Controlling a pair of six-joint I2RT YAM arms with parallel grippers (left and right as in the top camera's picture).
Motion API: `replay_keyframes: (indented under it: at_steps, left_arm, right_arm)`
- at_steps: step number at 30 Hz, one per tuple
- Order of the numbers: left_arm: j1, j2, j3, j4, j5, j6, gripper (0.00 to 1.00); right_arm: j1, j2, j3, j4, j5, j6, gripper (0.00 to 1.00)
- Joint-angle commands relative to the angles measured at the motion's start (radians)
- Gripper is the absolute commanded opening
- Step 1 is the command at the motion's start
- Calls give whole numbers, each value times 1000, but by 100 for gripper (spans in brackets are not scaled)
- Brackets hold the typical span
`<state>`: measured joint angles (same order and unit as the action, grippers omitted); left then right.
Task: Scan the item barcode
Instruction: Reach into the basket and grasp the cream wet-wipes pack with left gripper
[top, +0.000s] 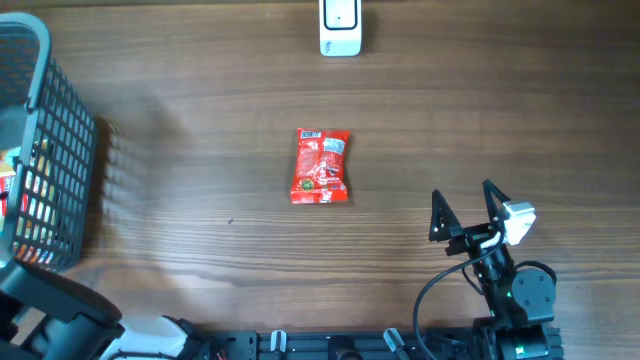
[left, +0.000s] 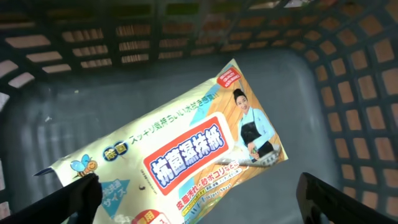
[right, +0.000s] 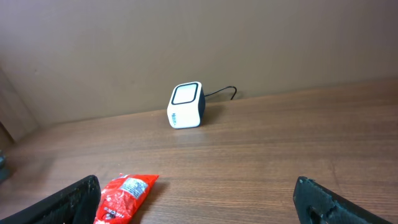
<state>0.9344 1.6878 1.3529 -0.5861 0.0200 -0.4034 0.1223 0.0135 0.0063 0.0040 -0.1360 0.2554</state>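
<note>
Hovering inside the basket (left: 348, 93), left tool (left: 202, 198) open over a bottom-cropped wipes pack (left: 186, 149), right tool (top: 463, 193) open.

Wooden table (top: 200, 225): red packet (top: 320, 166) at centre, white scanner (top: 340, 28) at far edge, grey basket (top: 75, 150) at left.

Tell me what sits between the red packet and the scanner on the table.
Nothing. The overhead view shows only bare wood of the table between the red packet and the scanner. The right wrist view agrees.
</note>
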Motion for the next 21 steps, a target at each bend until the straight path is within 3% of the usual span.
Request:
replay_keyframes:
  at_steps: [1, 4, 7, 21]
  left_arm:
    - [40, -5, -3, -27, 84, 70, 94]
    - [41, -4, -3, -55, -57, 85, 96]
    - [41, 6, -3, -55, -63, 85, 100]
    - [36, 205, -3, 7, -63, 83, 100]
  right_arm:
    - [-6, -6, -1, 3, 10, -17, 100]
    - [-6, -6, -1, 3, 10, -17, 100]
    - [-6, -6, -1, 3, 9, -17, 100]
    - [-6, -6, -1, 3, 10, -17, 100]
